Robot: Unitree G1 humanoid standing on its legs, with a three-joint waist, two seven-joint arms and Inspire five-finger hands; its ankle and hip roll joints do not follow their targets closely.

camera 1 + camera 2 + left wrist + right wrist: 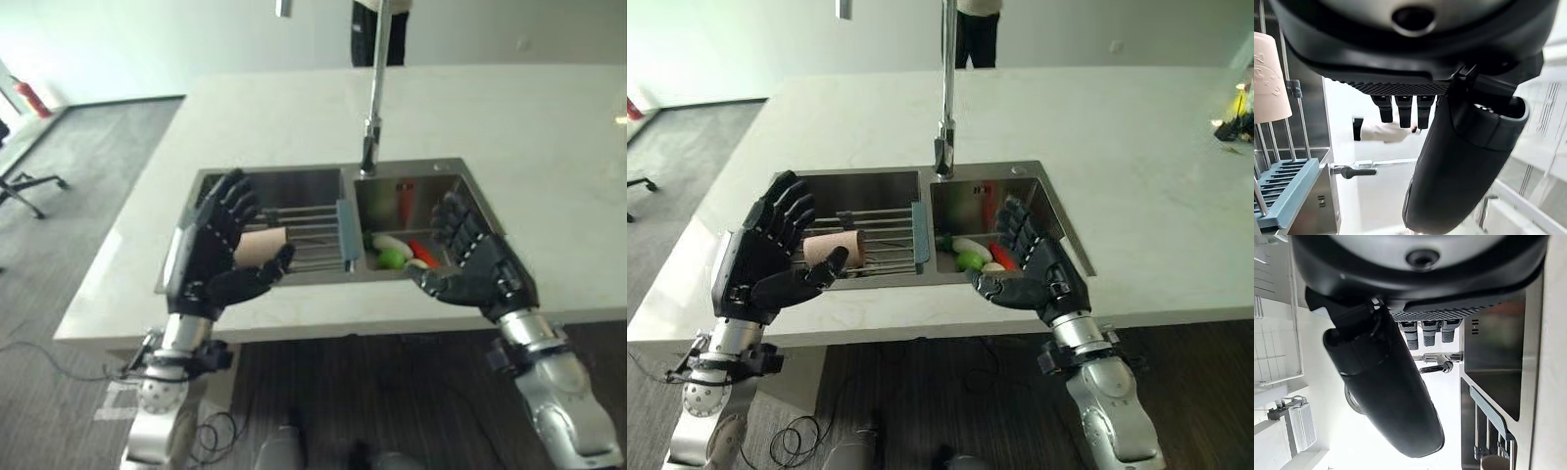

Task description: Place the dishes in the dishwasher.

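Both hands spread wide, empty: left hand (211,250) lower left, beside pink cup (261,247) lying on sink rack (312,235); right hand (482,262) lower right, likely staged for grasping.

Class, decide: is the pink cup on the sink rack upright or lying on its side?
On its side: the pink cup lies lengthwise across the rack bars.

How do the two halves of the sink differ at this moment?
The left basin has a wire rack across it with a pink cup lying on its side; the right basin has no rack and holds a pile of green, white and red items. The left hand hovers before the left basin, the right hand before the right. Both hands are open and hold nothing.
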